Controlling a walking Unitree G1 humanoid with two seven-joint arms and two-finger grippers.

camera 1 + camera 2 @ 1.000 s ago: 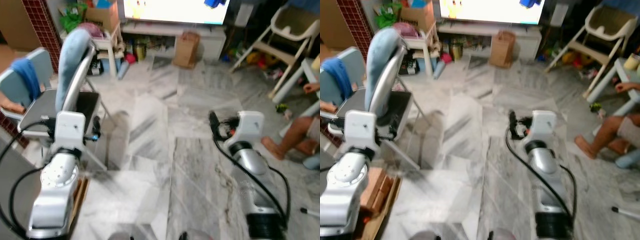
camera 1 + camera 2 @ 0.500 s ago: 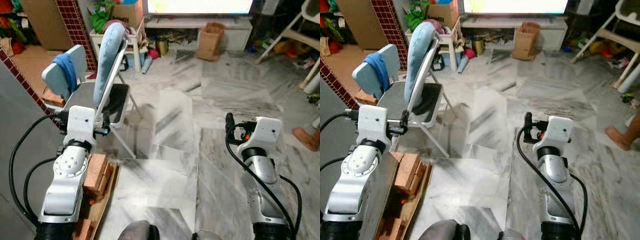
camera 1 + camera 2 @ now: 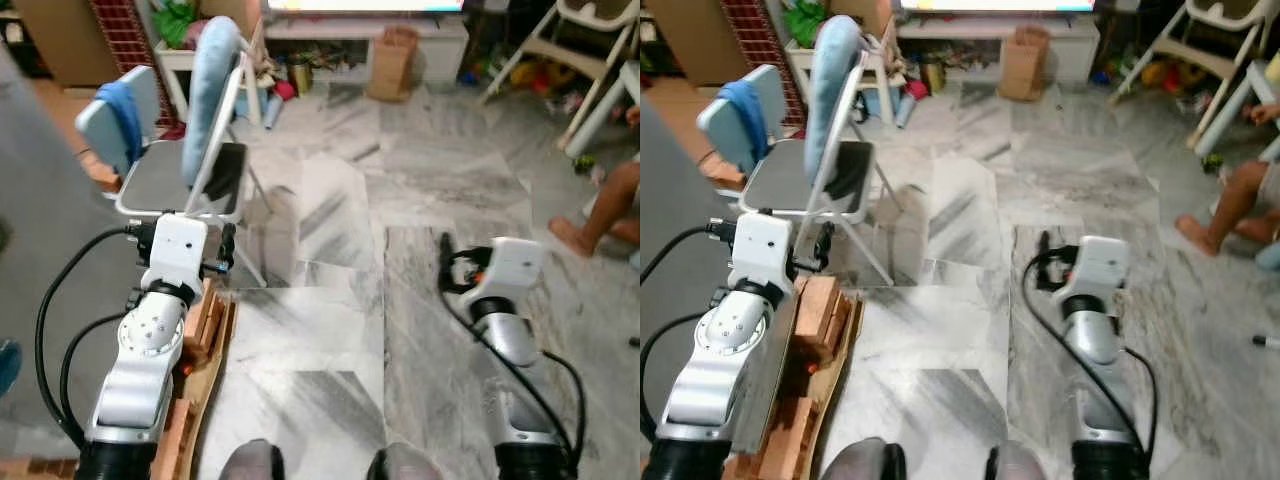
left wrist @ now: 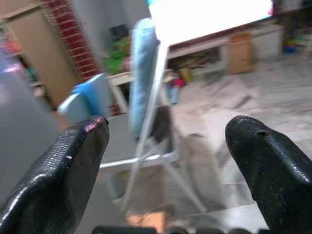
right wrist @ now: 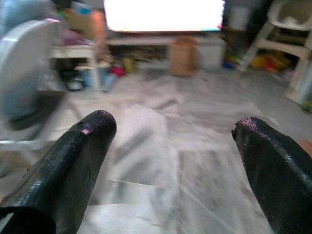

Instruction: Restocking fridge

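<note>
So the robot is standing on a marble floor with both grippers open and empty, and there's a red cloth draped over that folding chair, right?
Not quite: the cloth draped by the grey metal folding chair is blue, as the left eye view shows. The rest holds: grey marble floor, left gripper and right gripper both open and empty.

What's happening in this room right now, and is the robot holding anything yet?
Nothing is in hand. The robot stands on a marble floor with both arms held out in front. The left gripper and the right gripper are both open and empty. A folding chair stands ahead on its left, wooden blocks lie beside the left arm, and a person's leg shows on its right.
</note>
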